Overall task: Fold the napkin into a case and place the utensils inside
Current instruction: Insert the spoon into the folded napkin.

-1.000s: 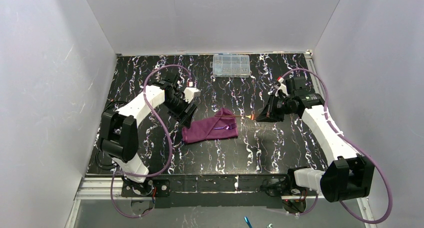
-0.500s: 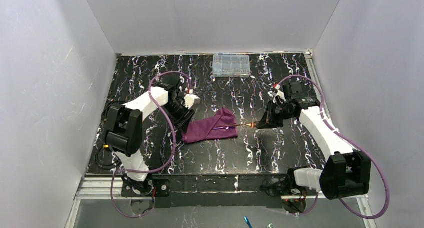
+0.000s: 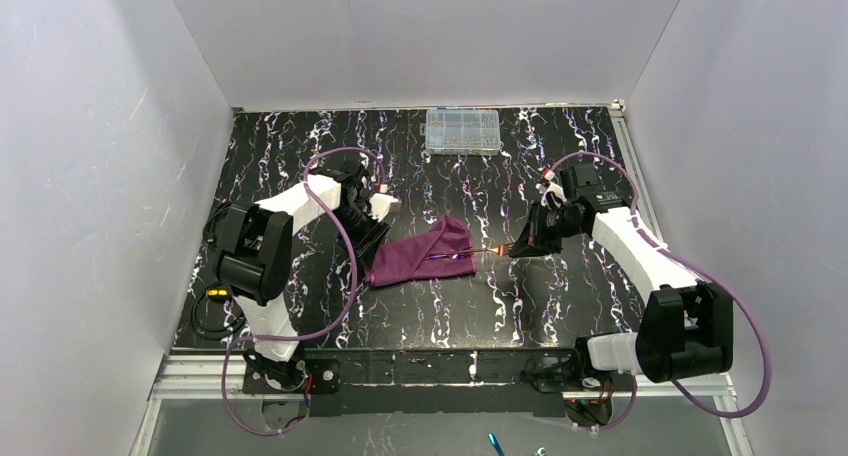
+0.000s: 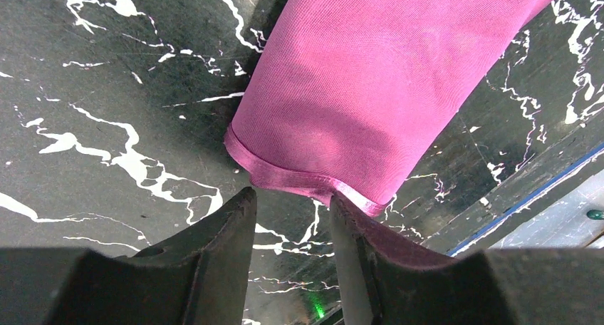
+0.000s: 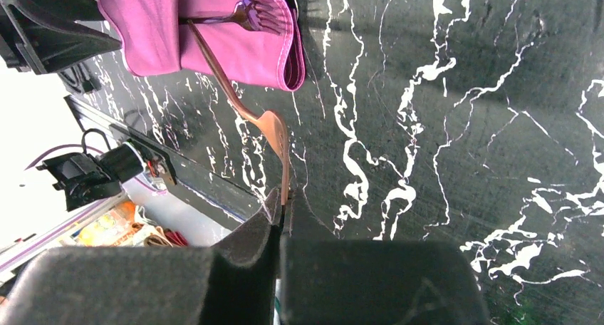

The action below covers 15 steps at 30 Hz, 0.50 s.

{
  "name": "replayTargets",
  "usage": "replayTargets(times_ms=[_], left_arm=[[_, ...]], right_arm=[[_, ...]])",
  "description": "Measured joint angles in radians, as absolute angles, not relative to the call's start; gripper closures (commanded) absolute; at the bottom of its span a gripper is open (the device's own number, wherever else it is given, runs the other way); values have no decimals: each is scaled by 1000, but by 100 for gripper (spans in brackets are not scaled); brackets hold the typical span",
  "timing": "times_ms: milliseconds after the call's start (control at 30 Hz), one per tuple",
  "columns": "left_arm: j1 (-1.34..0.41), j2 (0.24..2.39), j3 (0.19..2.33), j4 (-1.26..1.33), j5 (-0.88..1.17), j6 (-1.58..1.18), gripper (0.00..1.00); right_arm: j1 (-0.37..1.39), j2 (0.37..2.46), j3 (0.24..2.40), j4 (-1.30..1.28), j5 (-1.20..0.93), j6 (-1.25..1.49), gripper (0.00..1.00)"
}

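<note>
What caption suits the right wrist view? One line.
Right fingers pinch a copper-brown fork by its tines, handle lying across the folded plum-purple cloth napkin beside a purple fork.

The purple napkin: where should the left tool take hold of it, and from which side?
The napkin's hemmed short end, approached from the left: that edge lies flat and free right before the left tool, while the forks occupy the opposite end.
</note>
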<state>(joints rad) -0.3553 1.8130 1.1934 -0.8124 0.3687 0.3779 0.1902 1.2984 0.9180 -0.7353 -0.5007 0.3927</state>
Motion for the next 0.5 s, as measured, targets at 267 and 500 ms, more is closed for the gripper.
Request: replayTargets(times_ms=[267, 500], left_arm=[[-355, 1813, 1188, -808, 360, 385, 66], [-355, 1822, 1188, -809, 360, 393, 70]], right_arm=[[237, 1354, 918, -654, -511, 420, 99], [302, 1419, 918, -577, -525, 450, 99]])
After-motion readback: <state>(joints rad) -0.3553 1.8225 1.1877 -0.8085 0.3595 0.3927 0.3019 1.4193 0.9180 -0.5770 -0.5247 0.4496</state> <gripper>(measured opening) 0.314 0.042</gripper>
